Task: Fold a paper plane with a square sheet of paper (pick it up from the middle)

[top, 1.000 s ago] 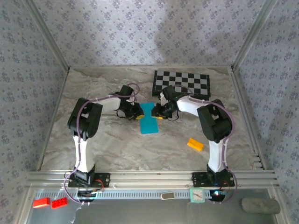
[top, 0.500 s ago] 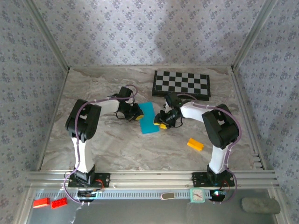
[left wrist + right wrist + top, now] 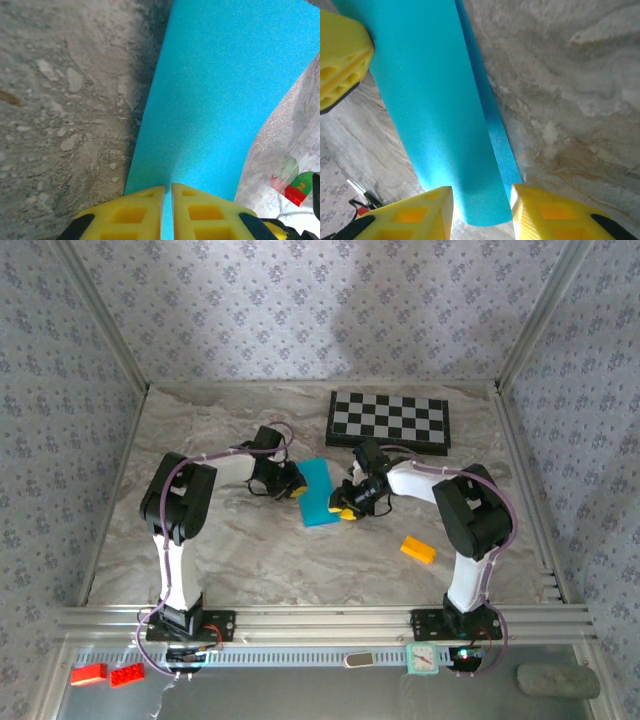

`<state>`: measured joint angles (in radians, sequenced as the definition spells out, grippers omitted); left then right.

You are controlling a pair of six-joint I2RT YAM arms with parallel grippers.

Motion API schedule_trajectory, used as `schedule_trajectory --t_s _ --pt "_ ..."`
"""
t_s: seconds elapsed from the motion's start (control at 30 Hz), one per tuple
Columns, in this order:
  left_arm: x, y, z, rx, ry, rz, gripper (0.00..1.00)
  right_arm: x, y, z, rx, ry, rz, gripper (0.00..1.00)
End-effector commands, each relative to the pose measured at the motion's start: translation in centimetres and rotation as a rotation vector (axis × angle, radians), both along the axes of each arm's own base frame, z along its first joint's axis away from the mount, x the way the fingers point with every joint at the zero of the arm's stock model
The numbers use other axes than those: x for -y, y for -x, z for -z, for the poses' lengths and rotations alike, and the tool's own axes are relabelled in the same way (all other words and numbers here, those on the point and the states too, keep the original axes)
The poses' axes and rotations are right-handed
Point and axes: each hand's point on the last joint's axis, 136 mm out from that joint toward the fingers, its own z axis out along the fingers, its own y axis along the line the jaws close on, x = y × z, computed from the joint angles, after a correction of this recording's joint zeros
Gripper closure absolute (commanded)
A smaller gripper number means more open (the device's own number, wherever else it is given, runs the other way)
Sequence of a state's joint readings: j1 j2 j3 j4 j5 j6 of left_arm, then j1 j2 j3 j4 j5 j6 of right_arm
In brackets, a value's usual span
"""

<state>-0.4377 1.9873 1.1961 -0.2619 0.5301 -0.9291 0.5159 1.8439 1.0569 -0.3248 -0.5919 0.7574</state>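
Cyan paper (image 3: 317,493) lies folded mid-table, btwn both grippers. Left gripper (image 3: 167,210): jaws pinched shut on its edge. Right gripper (image 3: 482,210): jaws part-open, straddling the paper's curled end.

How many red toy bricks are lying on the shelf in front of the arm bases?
2. Both sit at the near left corner of the top view, left of the left arm's base: one red brick, the other red brick just right of it. Others could be hidden.
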Motion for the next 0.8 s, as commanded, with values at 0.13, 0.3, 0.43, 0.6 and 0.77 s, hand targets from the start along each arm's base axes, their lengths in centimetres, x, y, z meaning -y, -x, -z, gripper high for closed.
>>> schedule_trajectory --t_s 0.13,0.3,0.43,0.6,0.77 --pt "-2.0 1.3 2.0 -0.064 -0.09 -0.029 0.86 -0.4 0.5 -2.0 0.008 -0.08 0.006 0.66" --pt "-2.0 1.2 1.9 -0.061 -0.088 -0.025 0.86 -1.1 0.1 -2.6 0.049 -0.149 0.0 0.63" --pt "-1.9 1.2 1.9 -0.062 -0.089 -0.021 0.86 -1.6 -0.8 -2.8 0.1 -0.183 -0.008 0.6" --pt "-1.8 1.2 2.0 -0.066 -0.086 -0.016 0.86 -1.5 -2.4 -2.3 0.13 -0.198 0.004 0.58" --pt "-1.8 1.3 2.1 -0.066 -0.086 -0.015 0.86 -1.5 -2.8 -1.8 0.132 -0.197 0.008 0.58"
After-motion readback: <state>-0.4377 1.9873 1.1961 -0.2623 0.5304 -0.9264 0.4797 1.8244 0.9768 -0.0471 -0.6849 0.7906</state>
